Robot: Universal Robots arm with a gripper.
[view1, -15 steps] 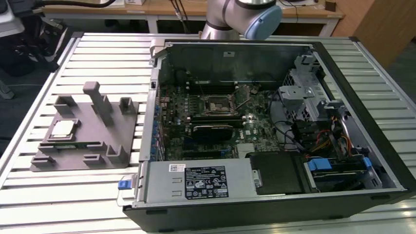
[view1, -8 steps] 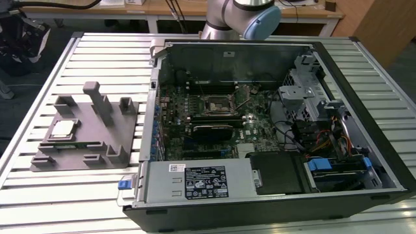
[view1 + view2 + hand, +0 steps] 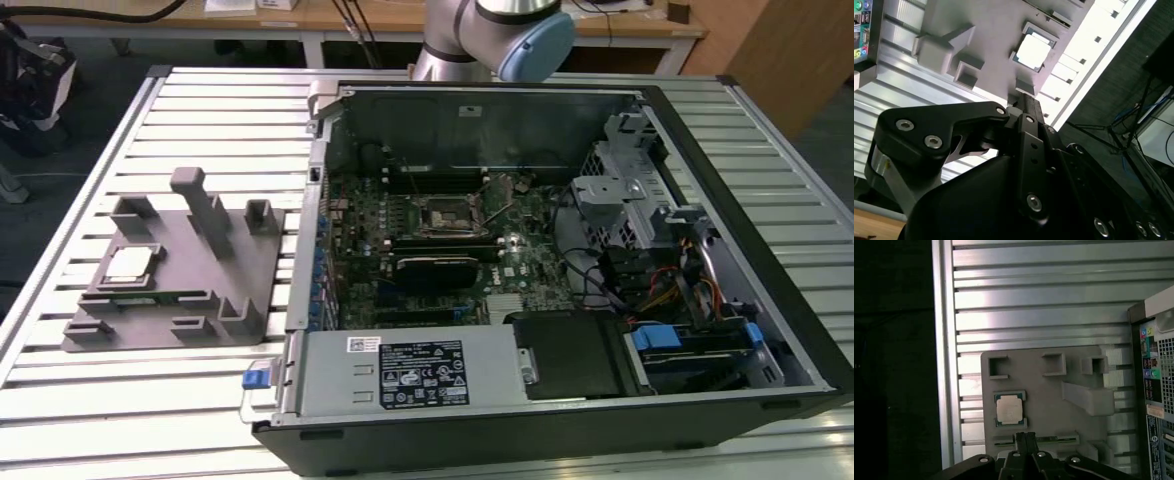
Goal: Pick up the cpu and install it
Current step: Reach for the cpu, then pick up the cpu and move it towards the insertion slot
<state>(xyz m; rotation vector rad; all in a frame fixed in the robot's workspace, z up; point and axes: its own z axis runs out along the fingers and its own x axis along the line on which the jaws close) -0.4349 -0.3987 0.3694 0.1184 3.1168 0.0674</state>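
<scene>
The end effector [image 3: 1025, 436] has its two fingers pressed together, gripping nothing, and hangs over the grey tray [image 3: 1044, 400]. Just beyond the fingertips, the cpu [image 3: 1008, 409] lies flat in a tray pocket. In the exterior view, the tray sits on the slatted surface [image 3: 200, 400] at nine o'clock from the open computer case [image 3: 481, 125].

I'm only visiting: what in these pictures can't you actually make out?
Small square silver-topped cpu: glare whitens its top in the second wrist view, so no markings show.
Large grey plastic tray: in the first wrist view the black gripper covers part of one edge.
Black square socket frame: too small in the exterior view to tell whether it is open.
Grey robot arm: cut off by the exterior view's top edge.
</scene>
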